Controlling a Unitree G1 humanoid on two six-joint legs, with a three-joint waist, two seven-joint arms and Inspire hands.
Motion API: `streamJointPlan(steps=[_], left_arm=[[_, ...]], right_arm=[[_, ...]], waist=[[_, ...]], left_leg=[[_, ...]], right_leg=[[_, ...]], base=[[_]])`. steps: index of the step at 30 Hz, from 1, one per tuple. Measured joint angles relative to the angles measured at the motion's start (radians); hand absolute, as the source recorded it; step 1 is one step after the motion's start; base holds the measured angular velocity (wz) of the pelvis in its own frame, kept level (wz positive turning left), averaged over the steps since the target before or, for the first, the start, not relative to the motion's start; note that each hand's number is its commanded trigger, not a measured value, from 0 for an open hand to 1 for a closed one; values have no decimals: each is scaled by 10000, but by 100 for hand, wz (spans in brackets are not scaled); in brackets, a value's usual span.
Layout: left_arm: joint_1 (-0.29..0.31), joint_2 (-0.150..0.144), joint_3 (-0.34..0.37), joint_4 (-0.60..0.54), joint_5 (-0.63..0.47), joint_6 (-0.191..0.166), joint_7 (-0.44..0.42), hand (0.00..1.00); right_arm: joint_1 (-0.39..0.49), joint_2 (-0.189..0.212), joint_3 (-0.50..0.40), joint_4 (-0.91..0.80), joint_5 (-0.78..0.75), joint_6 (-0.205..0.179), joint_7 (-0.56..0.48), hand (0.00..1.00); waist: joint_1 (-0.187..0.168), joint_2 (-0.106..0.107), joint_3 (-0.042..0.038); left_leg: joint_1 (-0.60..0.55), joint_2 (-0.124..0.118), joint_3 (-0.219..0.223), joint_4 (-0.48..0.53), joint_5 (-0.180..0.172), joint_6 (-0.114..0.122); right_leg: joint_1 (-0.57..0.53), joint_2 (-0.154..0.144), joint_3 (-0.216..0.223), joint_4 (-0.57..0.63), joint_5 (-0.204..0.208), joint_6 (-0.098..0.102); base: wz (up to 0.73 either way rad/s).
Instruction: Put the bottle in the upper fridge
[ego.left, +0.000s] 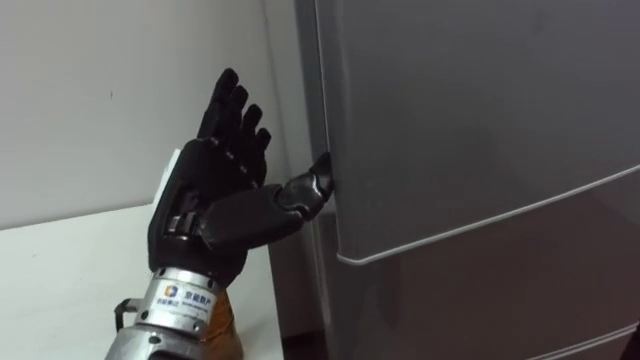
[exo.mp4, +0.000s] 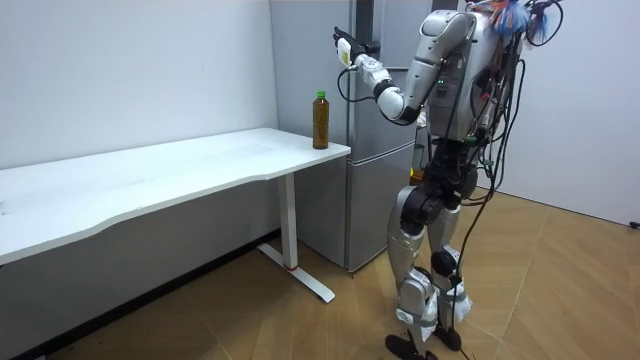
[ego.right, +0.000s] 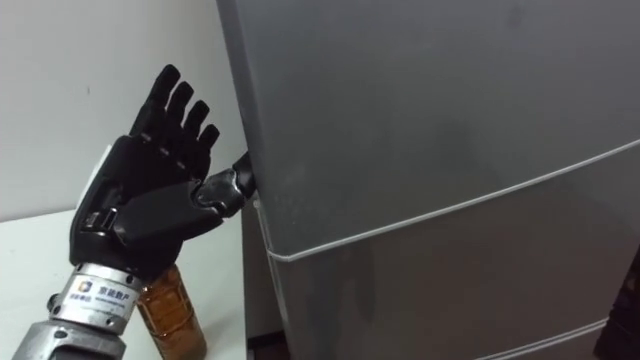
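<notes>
My left hand (ego.left: 225, 170) (ego.right: 150, 180) (exo.mp4: 350, 50) is raised beside the left edge of the grey upper fridge door (ego.left: 480, 120) (ego.right: 430, 110). Its fingers point straight up, open, and the thumb tip touches the door's edge. The door is slightly ajar. The bottle (ego.right: 175, 310) (exo.mp4: 320, 120), holding amber liquid under a green cap, stands upright on the table corner, just below and behind my left wrist; a strip of it shows in the left eye view (ego.left: 222, 330). I stand facing the fridge (exo.mp4: 370, 200).
The white table (exo.mp4: 200, 165) (ego.left: 60, 270) reaches up to the fridge's left side, against a plain wall. A pale seam (ego.left: 480, 225) divides the upper door from the lower door (ego.left: 500, 290). Wooden floor lies around my feet.
</notes>
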Motion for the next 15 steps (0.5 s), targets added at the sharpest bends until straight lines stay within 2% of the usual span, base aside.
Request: streamJointPlan(steps=[5, 15], left_arm=[[9, 7, -219, -7, -28, -11, -139, 0], [60, 50, -764, -7, -55, -71, -608, 0]], right_arm=[[10, -73, 3, -6, 13, -56, 7, 0], [31, -87, 186, 3, 250, -100, 3, 0]], waist=[[-4, 99, -5], [27, 27, 38]], left_leg=[[42, -14, 60, -4, 14, 46], [25, -45, 226, -17, 22, 151]], right_leg=[[51, -37, 49, 29, 23, 50], [24, -86, 236, 20, 90, 150]], base=[[7], [0]])
